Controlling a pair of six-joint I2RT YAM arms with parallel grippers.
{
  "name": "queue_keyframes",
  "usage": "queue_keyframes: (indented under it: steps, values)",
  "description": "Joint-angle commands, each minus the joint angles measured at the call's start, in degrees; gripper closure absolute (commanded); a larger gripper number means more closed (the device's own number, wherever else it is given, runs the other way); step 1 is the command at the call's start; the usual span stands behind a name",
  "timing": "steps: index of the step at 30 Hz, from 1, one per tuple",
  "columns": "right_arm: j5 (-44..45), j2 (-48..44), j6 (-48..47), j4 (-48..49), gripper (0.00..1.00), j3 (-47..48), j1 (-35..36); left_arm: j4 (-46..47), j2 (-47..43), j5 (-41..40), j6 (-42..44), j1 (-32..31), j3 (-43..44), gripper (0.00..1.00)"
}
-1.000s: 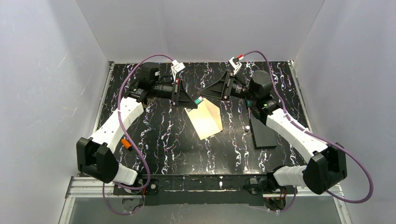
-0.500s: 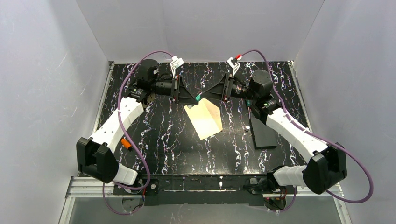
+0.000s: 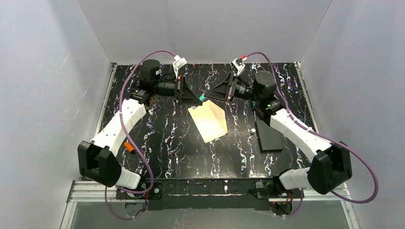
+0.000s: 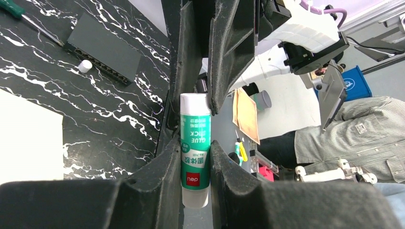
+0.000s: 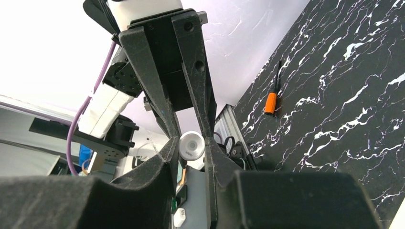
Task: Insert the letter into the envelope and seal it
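Note:
A green and white glue stick (image 3: 203, 98) is held in the air between both grippers, which face each other tip to tip. My left gripper (image 3: 198, 99) is shut on its green body (image 4: 195, 152). My right gripper (image 3: 207, 97) is shut on its white end (image 5: 192, 145). Below and in front of them the pale cream envelope (image 3: 206, 125) lies flat on the table. A darker tan strip, seemingly the letter (image 3: 221, 116), shows along its right edge. A pale corner of the paper shows in the left wrist view (image 4: 24, 138).
A black block (image 3: 268, 136) lies right of the paper, with a small white cap (image 3: 251, 130) beside it. An orange-handled tool (image 3: 129, 147) lies at the left by the left arm. A green-handled screwdriver (image 4: 9, 7) shows in the left wrist view.
The left gripper, holding the glue stick, has moved up a little, and the right gripper has stayed in much the same place. The paper has not moved.

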Motion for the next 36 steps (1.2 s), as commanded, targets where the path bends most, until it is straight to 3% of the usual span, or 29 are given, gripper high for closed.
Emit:
queue_keyframes:
  steps: [1, 6, 11, 16, 19, 21, 22, 25, 27, 30, 32, 36]
  values:
    - [3.9, 0.9, 3.4, 3.7, 0.99, 3.2, 0.7, -3.3, -0.6, -1.9, 3.7, -0.6, 3.6, 1.00]
    - [18.8, 1.5, 4.2, -18.8, 0.99, 7.3, 2.0, -11.7, -3.0, -15.2, 17.1, -0.8, 4.9, 1.00]
    - [31.9, 4.2, 15.7, -33.2, 0.99, 9.9, 2.6, -11.9, -5.0, -28.4, 37.1, -2.2, 3.2, 1.00]
    - [36.2, 9.8, 25.2, -45.5, 0.99, 17.1, 2.6, -12.2, -5.6, -38.3, 65.8, -5.7, -0.1, 1.00]
    - [36.8, 11.5, 31.2, -49.2, 0.99, 19.4, 2.5, -4.6, -7.4, -42.4, 73.4, -5.9, -4.7, 1.00]
    - [37.0, 11.8, 30.9, -46.5, 0.99, 19.8, 2.4, -2.2, -7.4, -44.8, 67.9, -5.5, -5.3, 1.00]
    - [35.9, 12.2, 27.0, -43.6, 0.87, 21.4, 1.7, -6.1, -6.2, -42.8, 63.7, -4.9, -1.3, 1.00]
    - [32.7, 12.4, 10.6, -38.0, 0.34, 25.3, 0.4, -22.4, 0.0, -36.7, 52.1, -4.7, 9.7, 1.00]
    - [29.8, 10.2, 1.6, -34.9, 0.16, 23.9, 0.2, -26.8, 1.9, -31.9, 41.5, -4.7, 11.8, 1.00]
    - [22.7, 4.9, -9.7, -27.3, 0.09, 17.2, -0.6, -28.3, 3.1, -26.6, 26.3, -4.7, 11.3, 1.00]
    - [14.0, 1.4, -15.9, -17.3, 0.08, 11.1, -0.6, -26.2, 2.6, -19.9, 19.6, -4.7, 9.1, 1.00]
    - [2.8, -2.4, -15.3, -4.2, 0.09, 4.5, -0.6, -12.7, -0.4, -9.0, 6.7, -4.7, 2.9, 1.00]
